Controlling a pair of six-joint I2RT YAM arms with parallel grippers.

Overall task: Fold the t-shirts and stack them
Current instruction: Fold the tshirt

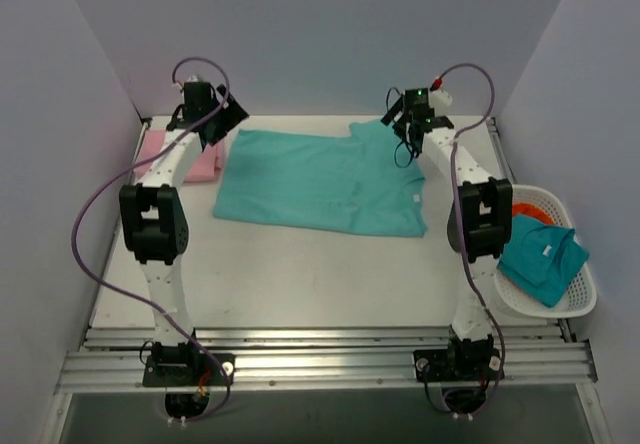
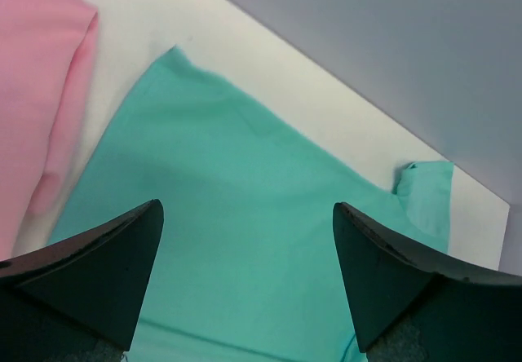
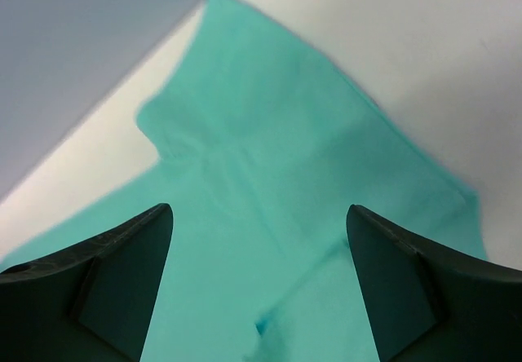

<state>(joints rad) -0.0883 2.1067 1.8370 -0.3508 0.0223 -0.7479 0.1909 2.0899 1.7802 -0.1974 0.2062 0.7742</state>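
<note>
A light turquoise-green t-shirt [image 1: 320, 184] lies spread flat across the back of the table, a small white label [image 1: 414, 199] at its right edge. A pale pink t-shirt [image 1: 190, 159] lies folded at the back left, partly hidden by the left arm. My left gripper [image 1: 225, 119] hovers open over the turquoise shirt's left end [image 2: 245, 174], with the pink cloth [image 2: 37, 109] beside it. Above the shirt's right end and sleeve [image 3: 261, 150], my right gripper [image 1: 408, 136] also stands open. Nothing is between the fingers of either the left gripper [image 2: 246, 207] or the right gripper [image 3: 259, 209].
A white basket [image 1: 575, 299] at the table's right edge holds a teal garment [image 1: 540, 259] and something orange [image 1: 535, 209]. Grey walls close in the back and both sides. Metal rails [image 1: 320, 349] run along the near edge.
</note>
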